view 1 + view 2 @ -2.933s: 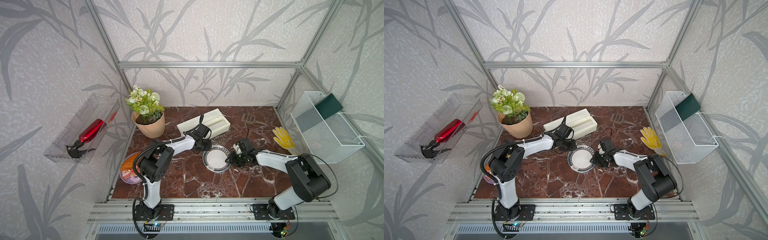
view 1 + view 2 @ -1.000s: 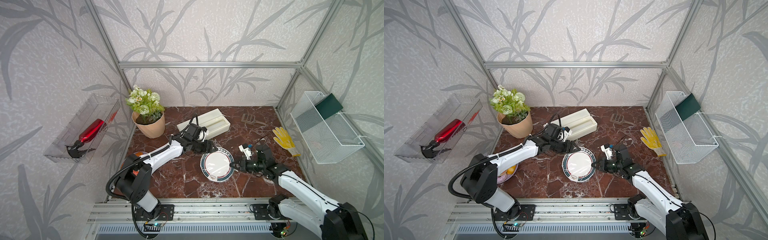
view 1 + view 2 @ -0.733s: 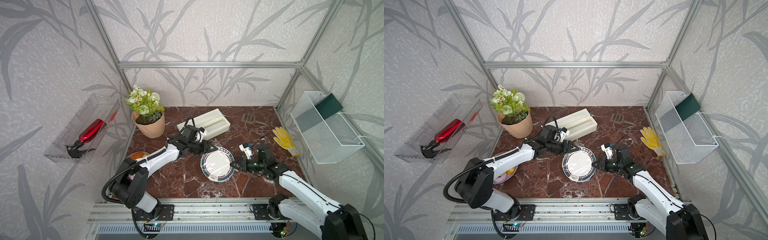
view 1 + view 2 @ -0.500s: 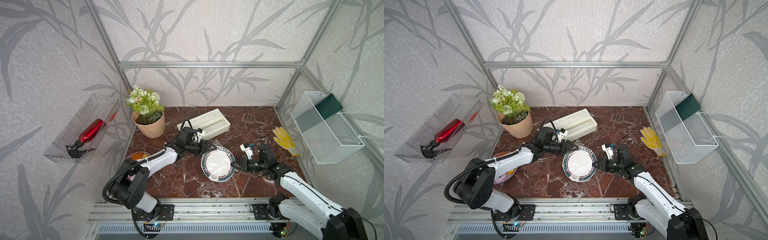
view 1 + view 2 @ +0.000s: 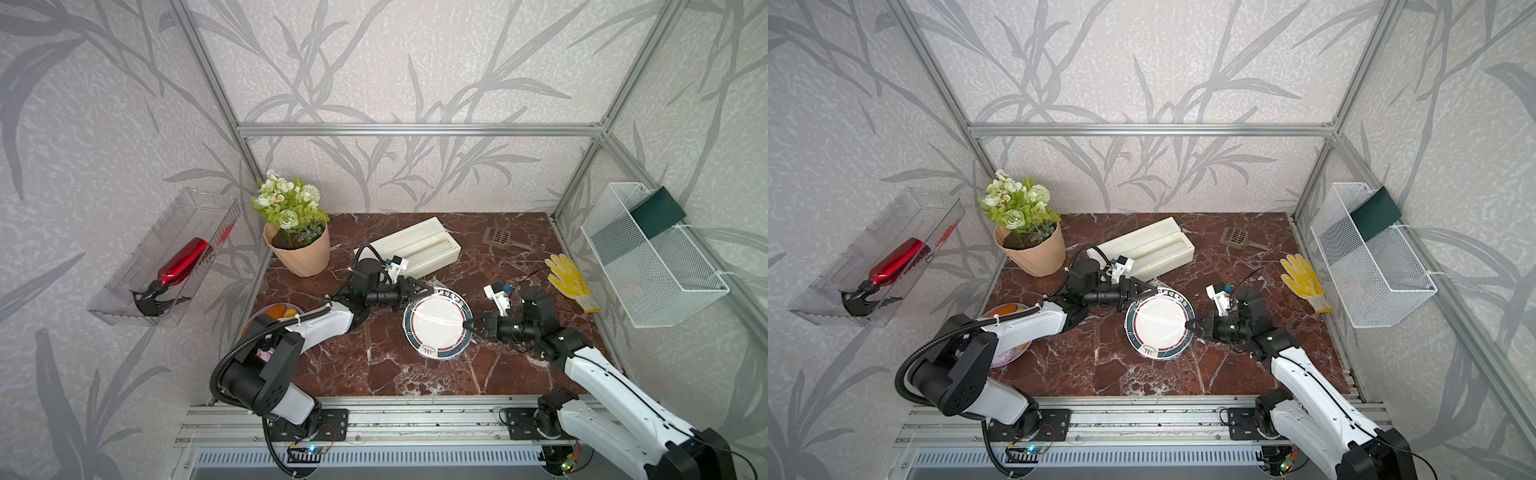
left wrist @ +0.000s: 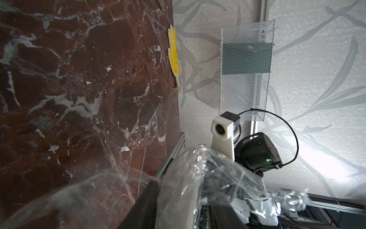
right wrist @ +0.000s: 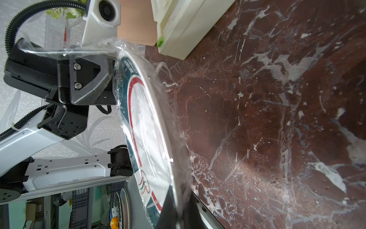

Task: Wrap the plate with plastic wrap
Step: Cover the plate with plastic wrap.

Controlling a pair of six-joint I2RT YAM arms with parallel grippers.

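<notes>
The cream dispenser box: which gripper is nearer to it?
Left. The left gripper is close by the cream dispenser box, at the far rim of the plate; the right gripper is across it.

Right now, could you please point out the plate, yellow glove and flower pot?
plate (image 5: pixel 437 323): in a top view, white centre.
yellow glove (image 5: pixel 570 282): in a top view, palm.
flower pot (image 5: pixel 300 257): in a top view, front wall.
</notes>
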